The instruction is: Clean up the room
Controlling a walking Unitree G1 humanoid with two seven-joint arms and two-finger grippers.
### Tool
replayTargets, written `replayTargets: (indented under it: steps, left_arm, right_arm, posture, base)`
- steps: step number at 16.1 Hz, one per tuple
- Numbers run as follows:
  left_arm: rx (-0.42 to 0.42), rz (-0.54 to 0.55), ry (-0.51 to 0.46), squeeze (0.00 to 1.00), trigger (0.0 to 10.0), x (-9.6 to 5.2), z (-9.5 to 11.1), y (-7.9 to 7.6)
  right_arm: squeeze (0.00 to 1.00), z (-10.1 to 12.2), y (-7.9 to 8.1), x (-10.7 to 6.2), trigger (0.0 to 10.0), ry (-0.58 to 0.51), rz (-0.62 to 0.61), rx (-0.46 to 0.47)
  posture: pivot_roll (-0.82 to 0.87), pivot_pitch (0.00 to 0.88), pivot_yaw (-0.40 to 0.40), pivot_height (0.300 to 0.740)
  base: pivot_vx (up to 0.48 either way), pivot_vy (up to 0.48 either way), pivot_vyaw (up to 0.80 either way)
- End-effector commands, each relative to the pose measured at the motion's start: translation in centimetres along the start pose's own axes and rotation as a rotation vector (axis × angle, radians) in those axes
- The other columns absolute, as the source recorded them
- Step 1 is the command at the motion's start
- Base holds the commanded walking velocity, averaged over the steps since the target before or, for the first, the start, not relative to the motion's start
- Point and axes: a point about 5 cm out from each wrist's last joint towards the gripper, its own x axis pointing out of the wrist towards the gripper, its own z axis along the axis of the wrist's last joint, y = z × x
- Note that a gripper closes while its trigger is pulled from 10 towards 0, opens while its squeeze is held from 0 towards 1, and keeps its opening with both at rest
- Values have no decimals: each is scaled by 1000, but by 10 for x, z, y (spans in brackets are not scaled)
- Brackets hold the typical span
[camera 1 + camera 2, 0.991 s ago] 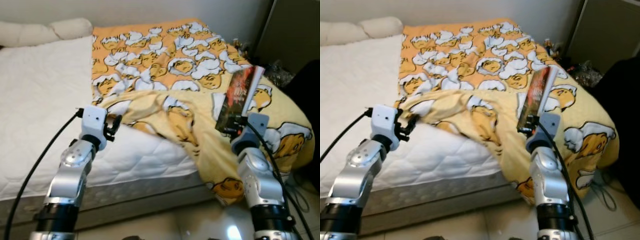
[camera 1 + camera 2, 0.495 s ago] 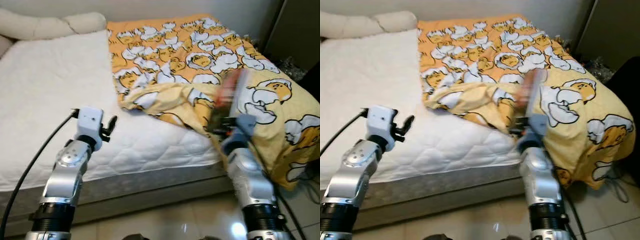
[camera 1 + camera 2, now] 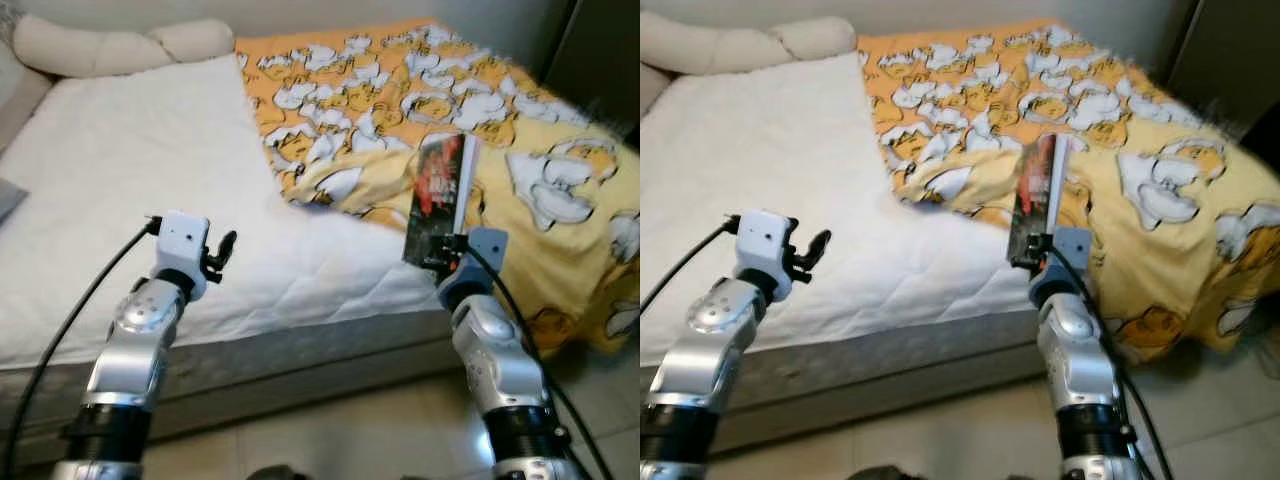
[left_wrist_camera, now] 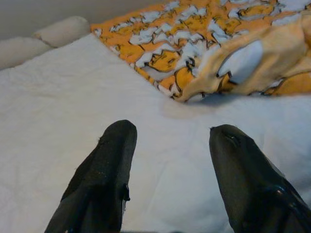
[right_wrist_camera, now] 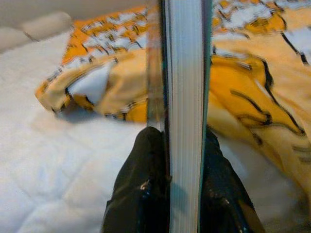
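The jaws of the right gripper (image 3: 440, 258) are squeezed tight on a book (image 3: 438, 196), and the jaws of the left gripper (image 3: 222, 248) are spread apart with nothing between them.

In the left eye view, the book stands up on its end, a bit tilted, above the right gripper. It has a dark red and black cover and white pages. It is held over the front edge of the bed (image 3: 130, 190), just where the yellow and orange blanket (image 3: 520, 150) starts. The blanket has cartoon pictures on it and covers the right side of the bed. Its front edge is folded and bunched up. The left side of the bed is bare white mattress. Pillows (image 3: 110, 45) lie at the far end. The left gripper floats over the white mattress near the front edge, well apart from the blanket. The floor (image 3: 330, 440) below is pale tile.

The right eye view shows the same things, with the book (image 3: 1038, 200) up over the blanket edge.

In the left wrist view, the two black fingers (image 4: 104, 174) are wide apart over the white mattress, and the bunched blanket (image 4: 233, 63) lies ahead.

In the right wrist view, the two black fingers (image 5: 141, 189) press on both sides of the book (image 5: 184, 97), whose white page edges face the camera.
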Motion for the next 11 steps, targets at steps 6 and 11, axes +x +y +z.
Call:
replayTargets:
  steps: [6, 11]
  left_arm:
    - [9, 22, -6, 0, 10000, -1, 3, 7]
    - [6, 27, -9, 0, 10000, 0, 6, 8]
  right_arm:
    - [0, 14, 0, 3, 10000, -61, -3, 6]
    - [0, 15, 0, 3, 10000, -61, -3, 3]
  posture:
    - [5, 0, 66, 740]
    - [8, 0, 66, 740]
  base:
    - [0, 361, 0]
    - [0, 361, 0]
